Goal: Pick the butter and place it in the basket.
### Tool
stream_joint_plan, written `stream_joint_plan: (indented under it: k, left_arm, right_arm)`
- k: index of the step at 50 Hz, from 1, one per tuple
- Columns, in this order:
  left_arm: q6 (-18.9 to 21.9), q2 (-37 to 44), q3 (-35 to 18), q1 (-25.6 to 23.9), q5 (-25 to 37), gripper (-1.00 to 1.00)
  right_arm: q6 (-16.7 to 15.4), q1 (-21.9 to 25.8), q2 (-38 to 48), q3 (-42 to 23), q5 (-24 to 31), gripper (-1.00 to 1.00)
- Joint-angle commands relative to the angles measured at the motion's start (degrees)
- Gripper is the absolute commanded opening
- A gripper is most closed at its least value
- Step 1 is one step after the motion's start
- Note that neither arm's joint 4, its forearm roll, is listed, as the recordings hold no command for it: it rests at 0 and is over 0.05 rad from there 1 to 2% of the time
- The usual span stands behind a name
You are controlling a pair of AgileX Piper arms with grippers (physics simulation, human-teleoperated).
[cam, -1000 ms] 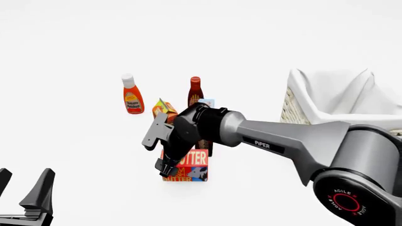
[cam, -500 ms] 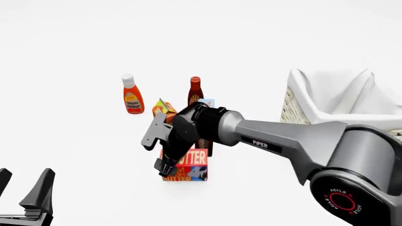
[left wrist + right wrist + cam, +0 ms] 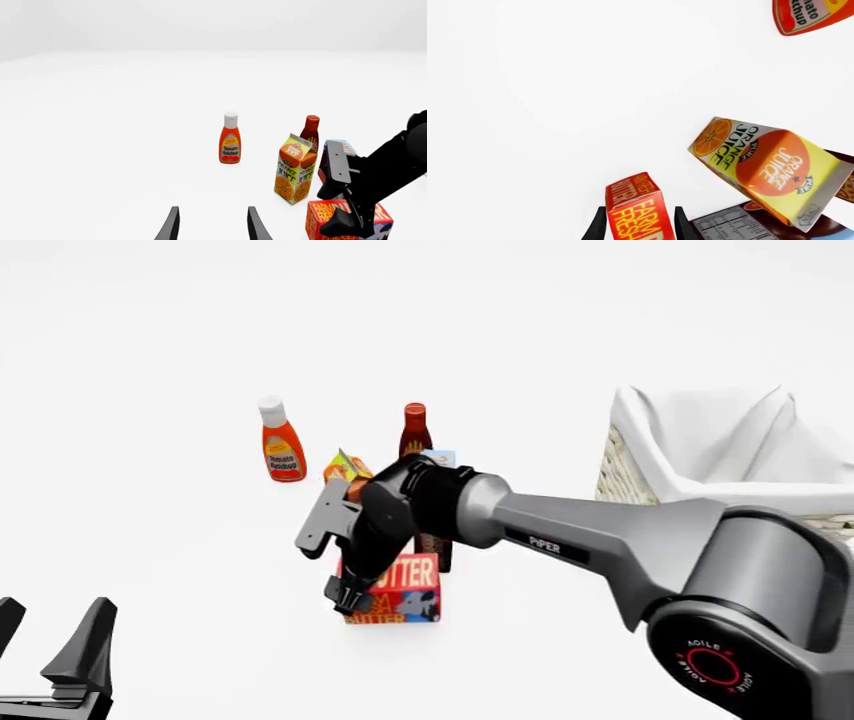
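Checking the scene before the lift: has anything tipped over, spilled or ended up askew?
Nothing stands out. The tomato ketchup bottle, orange juice carton and dark red sauce bottle all stand upright. The butter sits flat between the right gripper's fingers. The basket is upright, and no spill shows.

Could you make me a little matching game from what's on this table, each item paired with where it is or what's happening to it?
Items:
1. butter
2. ketchup bottle
3. basket
4. left end effector

States:
A. on the right side, lined with white cloth
B. open, holding nothing, away from the groceries
C. between the right end effector's fingers
D. standing alone, white cap, leftmost of the groceries

Pairs: 1-C, 2-D, 3-A, 4-B
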Motion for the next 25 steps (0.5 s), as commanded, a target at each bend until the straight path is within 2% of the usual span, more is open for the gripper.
stream_joint_plan:
  k: [1, 16, 17, 25]
  left_arm:
    - [0.0, 0.0, 0.0, 0.0, 0.0, 1.00]
    - [0.0, 0.0, 0.0, 0.0, 0.0, 1.00]
    - [0.0, 0.0, 0.0, 0.0, 0.0, 1.00]
    - [0.0, 0.0, 0.0, 0.0, 0.0, 1.00]
  right_arm:
    - [1.3, -1.9, 6.7, -0.1, 0.7, 1.00]
    - [2.4, -1.8, 9.9, -1.5, 2.5, 1.00]
    - [2.4, -1.8, 10.0, -1.5, 2.5, -1.00]
    - [2.7, -1.6, 10.4, -1.4, 2.6, -1.00]
